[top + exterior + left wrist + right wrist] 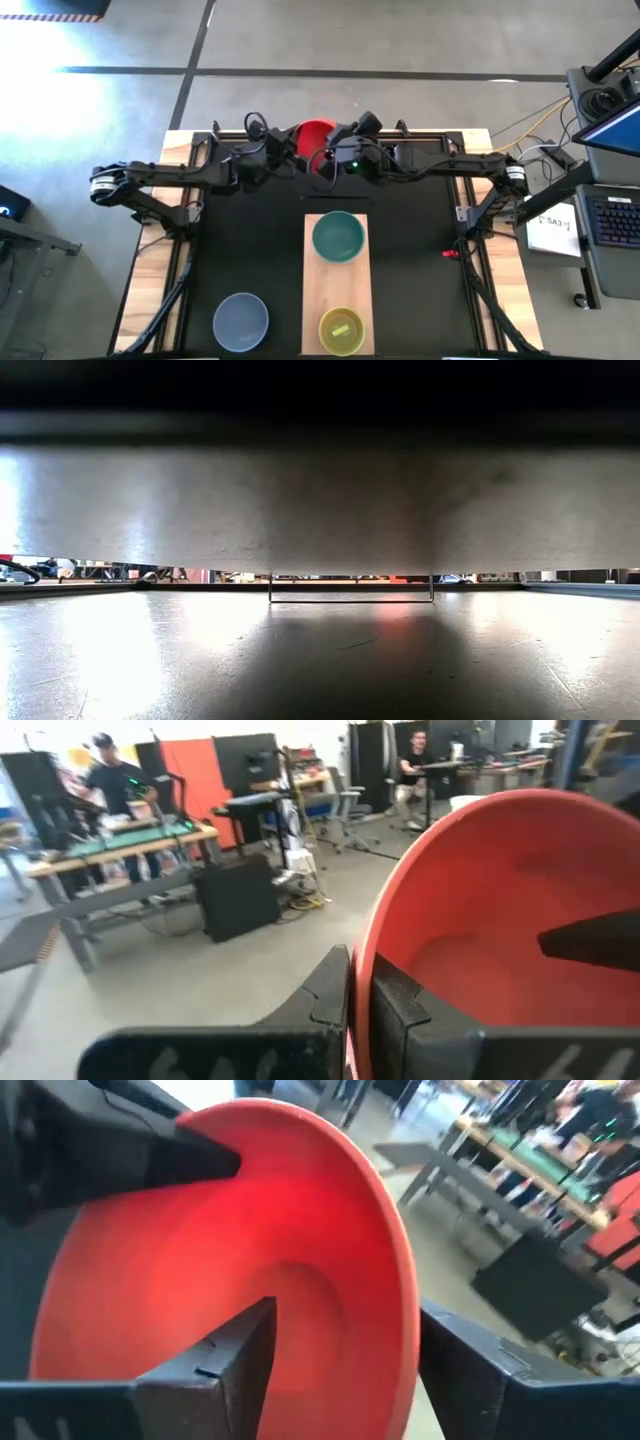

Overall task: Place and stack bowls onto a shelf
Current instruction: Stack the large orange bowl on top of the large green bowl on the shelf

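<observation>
Black table (410,250) takes up most of the high view, with the shelf (337,288) lying down its middle. Red bowl (314,136) is up at the far edge, held between both arms. Left gripper (358,995) pinches its rim, fingers closed on the wall. Right gripper (345,1365) straddles the opposite rim, looks spread, hard to say if it's touching. Grey-blue bowl (241,321) sits beside the shelf; teal bowl (338,237) and yellow bowl (341,330) sit on it.

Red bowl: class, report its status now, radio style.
Left gripper shut on red bowl rim. Right gripper straddling opposite rim, jaws apart. Bowl held up, tilted, behind shelf. Teal bowl, yellow bowl already on shelf.
</observation>
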